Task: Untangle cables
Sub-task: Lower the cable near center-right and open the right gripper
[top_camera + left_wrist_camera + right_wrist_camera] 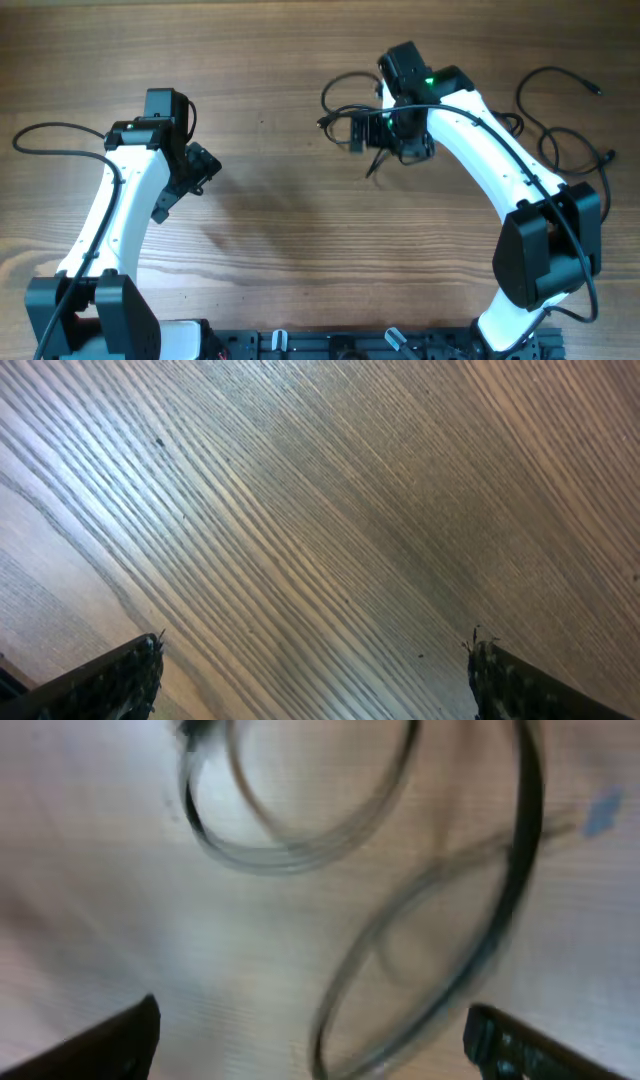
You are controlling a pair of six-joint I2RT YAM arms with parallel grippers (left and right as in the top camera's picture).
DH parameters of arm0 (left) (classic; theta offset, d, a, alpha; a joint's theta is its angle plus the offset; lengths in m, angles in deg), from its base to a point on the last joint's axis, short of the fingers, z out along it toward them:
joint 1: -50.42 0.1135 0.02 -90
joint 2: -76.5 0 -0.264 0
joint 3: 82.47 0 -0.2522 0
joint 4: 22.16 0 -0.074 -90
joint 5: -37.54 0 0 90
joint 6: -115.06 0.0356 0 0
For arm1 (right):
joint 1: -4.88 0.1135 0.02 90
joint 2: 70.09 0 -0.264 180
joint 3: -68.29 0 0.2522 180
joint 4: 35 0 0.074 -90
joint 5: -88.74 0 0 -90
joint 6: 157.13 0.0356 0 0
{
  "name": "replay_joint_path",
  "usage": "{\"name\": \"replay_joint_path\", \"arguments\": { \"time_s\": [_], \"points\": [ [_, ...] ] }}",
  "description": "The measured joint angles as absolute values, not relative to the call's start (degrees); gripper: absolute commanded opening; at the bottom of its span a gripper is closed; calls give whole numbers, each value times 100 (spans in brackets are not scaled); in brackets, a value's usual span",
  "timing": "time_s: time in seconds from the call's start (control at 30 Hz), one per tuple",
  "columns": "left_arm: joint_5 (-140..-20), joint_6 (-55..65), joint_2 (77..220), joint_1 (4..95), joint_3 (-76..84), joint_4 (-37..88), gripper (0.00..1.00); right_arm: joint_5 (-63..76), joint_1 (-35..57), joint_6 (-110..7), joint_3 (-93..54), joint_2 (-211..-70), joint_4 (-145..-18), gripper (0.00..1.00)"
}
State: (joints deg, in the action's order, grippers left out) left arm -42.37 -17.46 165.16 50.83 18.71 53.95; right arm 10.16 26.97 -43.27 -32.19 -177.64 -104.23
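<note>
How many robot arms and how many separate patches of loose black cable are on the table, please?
Robot arms: 2 (left arm, right arm)
Loose black cable patches: 2 (middle cable patch, far-right cable patch)
Total: 4

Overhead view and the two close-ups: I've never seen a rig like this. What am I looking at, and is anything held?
The overhead view looks down on a wooden table with two white robot arms, the left arm and the right arm. Each ends in two-finger jaws beside a small camera, which takes that arm's close-up. Thin black cables lie near the right arm: loops under its jaws, more strands farther right. The right close-up shows blurred cable loops below open jaws; the left shows only bare wood between open jaws. Nothing is held.
</note>
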Motion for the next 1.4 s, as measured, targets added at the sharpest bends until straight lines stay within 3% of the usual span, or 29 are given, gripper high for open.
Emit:
{"name": "replay_joint_path", "arguments": {
  "time_s": [0.5, 0.87, 0.93, 1.07, 1.13, 1.17, 1.2, 1.27, 1.4],
  "points": [
    [-4237, -1746, 16516, 5083, 1873, 5395, 100, 372, 2996, -3547, -2677, -17810, -8692, 99],
    [-4237, -1746, 16516, 5083, 1873, 5397, 100, 365, 2996, -2950, -2613, -18726, -7795, 100],
    [-4237, -1744, 16516, 5083, 1873, 5397, 100, 463, 2996, -2902, -2611, -18879, -7586, 91],
    [-4237, -1746, 16516, 5083, 1873, 5397, 100, 555, 2996, -2869, -2609, -18916, -7465, 44],
    [-4237, -1746, 16516, 5083, 1873, 5397, 100, 581, 2996, -2937, -2607, -18916, -7487, 36],
    [-4237, -1746, 16516, 5083, 1873, 5397, 100, 584, 2996, -2977, -2607, -18916, -7492, 28],
    [-4237, -1746, 16516, 5083, 1873, 5397, 100, 599, 2990, -3020, -2607, -18916, -7505, 13],
    [-4237, -1746, 16516, 5083, 1873, 5395, 100, 608, 2974, -3046, -2607, -18916, -7562, 4],
    [-4237, -1746, 16516, 5083, 1873, 5395, 100, 778, 2839, -3258, -2607, -18916, -7662, 4]
  ]
}}
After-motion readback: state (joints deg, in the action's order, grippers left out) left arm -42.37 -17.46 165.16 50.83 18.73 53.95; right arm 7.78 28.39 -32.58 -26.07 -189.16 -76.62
